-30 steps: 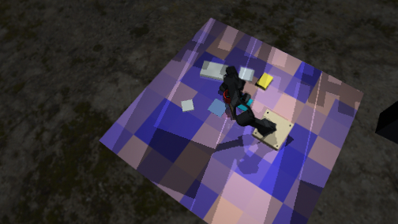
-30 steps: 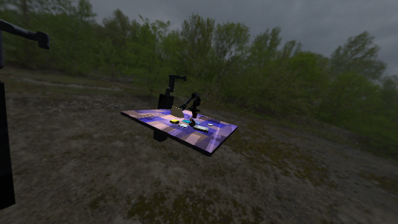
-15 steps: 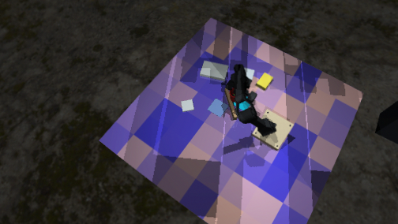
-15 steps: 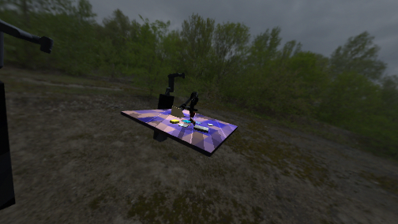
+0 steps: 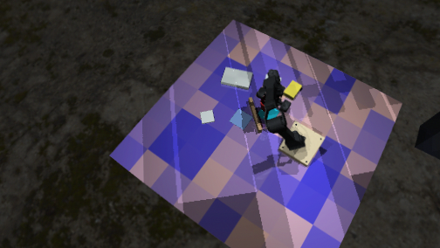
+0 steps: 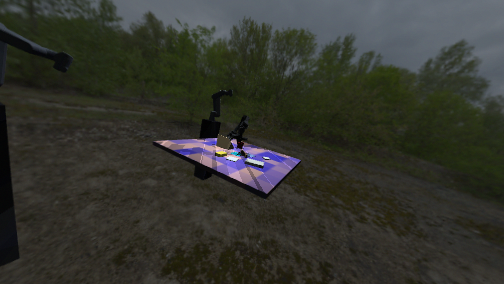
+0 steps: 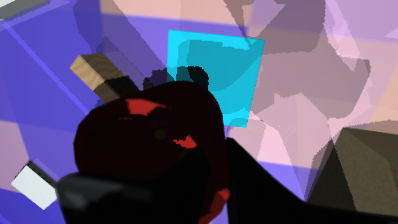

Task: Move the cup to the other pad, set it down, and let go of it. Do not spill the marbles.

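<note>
- Red cup [image 7: 150, 135] fills lower left centre of wrist view, mostly in dark shadow, only a few bright red patches showing.
- Gripper [image 7: 210, 200] clamped on the cup; dark fingers cross the bottom of wrist view against the cup's wall. Cup is off the table, held up.
- Cup contents: one small dull round speck near the middle of the cup's dark inside, likely a marble; too dark to count or tell colours.
- Cyan pad [image 7: 220, 75] just above and right of the cup in wrist view, flat on the table, partly covered by the cup's rim and by shadow. Cup sits over its lower left edge, not set down on it.
- Wooden bar [image 7: 95, 75] upper left of the cup in wrist view, its near end hidden behind the cup.
- White block [image 7: 32, 187] at lower left corner of wrist view.
- Top view: black arm [image 5: 275, 109] at centre right of the checkered purple table [image 5: 183, 144], standing on a tan base plate [image 5: 312, 146].
- Top view: cyan pad [image 5: 271, 114] peeks out under the arm; wooden bar [image 5: 255, 115] just left of it; light blue pad [image 5: 241, 119] left of the bar.
- Top view: yellow block [image 5: 292, 89] right of the arm's upper end, grey slab [image 5: 237, 78] upper left of it, small white block [image 5: 207, 116] further left.
- Exterior view: table [image 6: 260, 182] small at centre, arm [image 6: 240, 131] bent over it; cup too small to make out clearly.
</note>
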